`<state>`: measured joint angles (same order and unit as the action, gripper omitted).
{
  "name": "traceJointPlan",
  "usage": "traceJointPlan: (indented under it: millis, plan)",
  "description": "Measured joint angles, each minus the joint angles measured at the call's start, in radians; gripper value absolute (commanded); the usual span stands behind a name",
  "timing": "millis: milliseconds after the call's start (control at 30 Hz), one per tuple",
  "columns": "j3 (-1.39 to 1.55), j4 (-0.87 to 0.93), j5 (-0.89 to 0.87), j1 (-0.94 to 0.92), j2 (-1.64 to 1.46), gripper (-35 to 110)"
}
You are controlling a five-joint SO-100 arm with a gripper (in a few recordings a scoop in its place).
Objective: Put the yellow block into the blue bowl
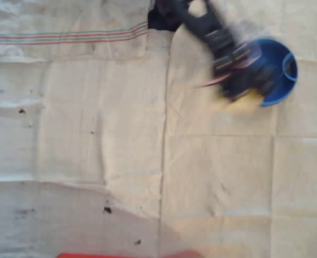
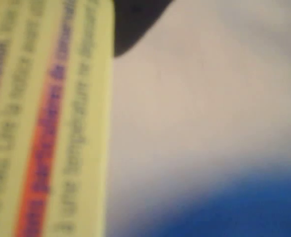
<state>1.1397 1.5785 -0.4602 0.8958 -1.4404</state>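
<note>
One yellow block fills the left of the wrist view, printed with blurred text and an orange stripe, evidently held in the gripper (fingers themselves blurred, so their spread I cannot tell). Overhead, the arm blurs at the blue bowl's nine o'clock rim. Judged step: carrying. Next: centre over the bowl, then release.

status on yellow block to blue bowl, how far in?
Done: the pale yellow printed block is off the cloth, filling the wrist view close up, so it looks carried. In hand: the blurred end effector is at the round blue plastic bowl, yellow showing at its near rim. Left: release inside; not yet seen in the bowl.
</note>
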Motion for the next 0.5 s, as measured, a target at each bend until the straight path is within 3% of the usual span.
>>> traceJointPlan:
  millis: [233,500]
  plan:
    - [0.0,0.0,0.143,0.092,0.023,0]
    - [0.0,0.0,0.169,0.115,0.048,1]
